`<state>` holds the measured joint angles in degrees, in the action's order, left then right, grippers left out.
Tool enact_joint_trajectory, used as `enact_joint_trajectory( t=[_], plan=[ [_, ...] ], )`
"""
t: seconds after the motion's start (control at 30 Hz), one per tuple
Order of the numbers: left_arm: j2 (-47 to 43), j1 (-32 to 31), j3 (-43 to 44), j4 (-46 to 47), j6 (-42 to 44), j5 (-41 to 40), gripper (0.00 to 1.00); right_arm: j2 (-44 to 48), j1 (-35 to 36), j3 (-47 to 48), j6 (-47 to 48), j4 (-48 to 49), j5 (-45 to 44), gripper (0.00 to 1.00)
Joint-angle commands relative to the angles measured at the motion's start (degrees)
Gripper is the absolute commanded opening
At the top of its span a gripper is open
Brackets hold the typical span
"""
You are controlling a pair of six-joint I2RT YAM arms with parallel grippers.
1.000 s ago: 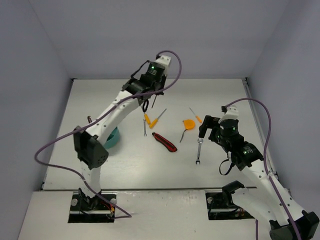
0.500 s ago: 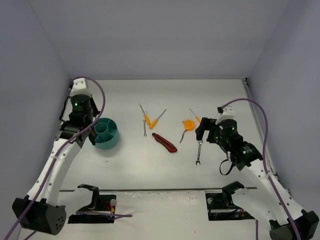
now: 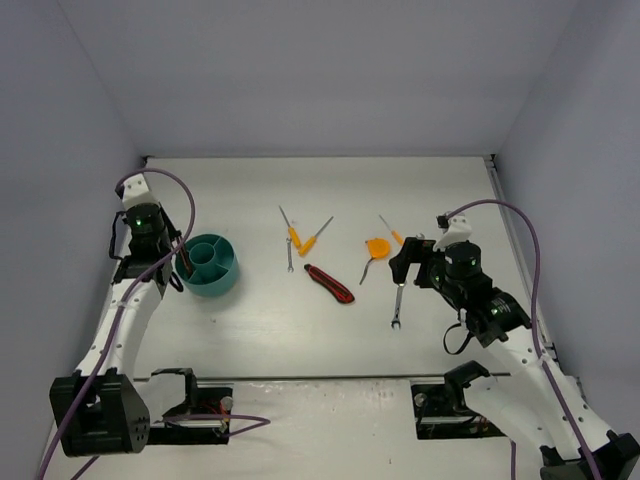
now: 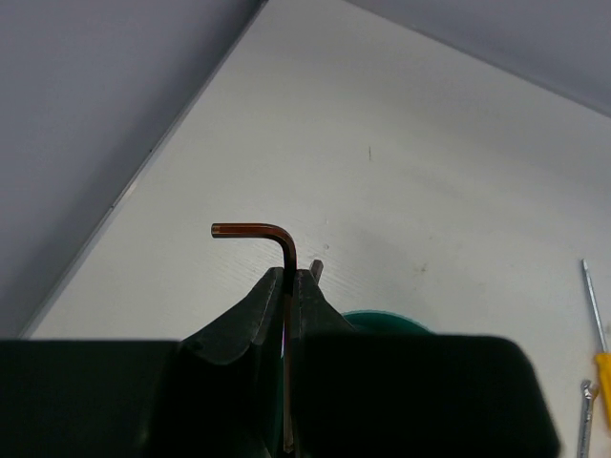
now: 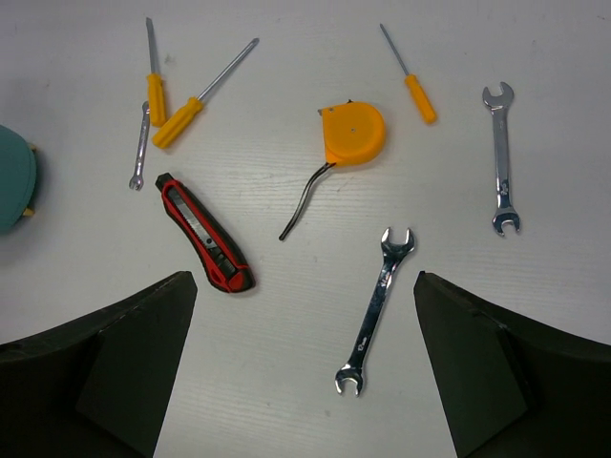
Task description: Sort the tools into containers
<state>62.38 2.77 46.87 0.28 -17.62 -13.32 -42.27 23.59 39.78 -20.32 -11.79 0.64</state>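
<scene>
White table, left claw pinching hex key; right claw wide, empty

The bowl stands on the left part of the desk. The left hand, with a hex key between its fingers, is at the bowl's left rim. In the middle lie two screwdrivers side by side, with a small wrench just in front of them and the utility knife nearer still. To the right lies the round tool, with a third screwdriver behind it and a larger wrench in front.
</scene>
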Motion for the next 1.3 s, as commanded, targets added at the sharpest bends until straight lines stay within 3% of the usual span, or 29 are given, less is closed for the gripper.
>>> enact_joint_trajectory(
  t=[0.0, 0.43, 0.87, 1.07, 1.27],
  plan=[
    [1.07, 0.57, 0.03, 10.79, 2.25, 2.95, 0.00, 0.23, 0.04, 0.12, 0.72, 3.54, 1.05, 0.96],
    [1.92, 0.43, -8.09, 18.02, 0.29, 3.30, 0.00, -1.25, -0.04, -0.23, 0.72, 4.11, 1.27, 0.96],
    [2.03, -2.93, -11.00, 18.37, 0.91, -0.20, 0.00, -1.83, -0.04, -0.32, 0.62, 4.32, 0.84, 0.97],
    [-0.43, -4.61, -12.48, 18.02, 0.74, -2.10, 0.05, -1.88, 0.02, -0.26, 0.72, 4.32, 1.15, 0.97],
    [-3.49, -4.79, -11.81, 14.66, -0.66, -2.59, 0.22, -2.47, 0.04, -0.23, 0.80, 4.32, 1.38, 0.97]
  ],
)
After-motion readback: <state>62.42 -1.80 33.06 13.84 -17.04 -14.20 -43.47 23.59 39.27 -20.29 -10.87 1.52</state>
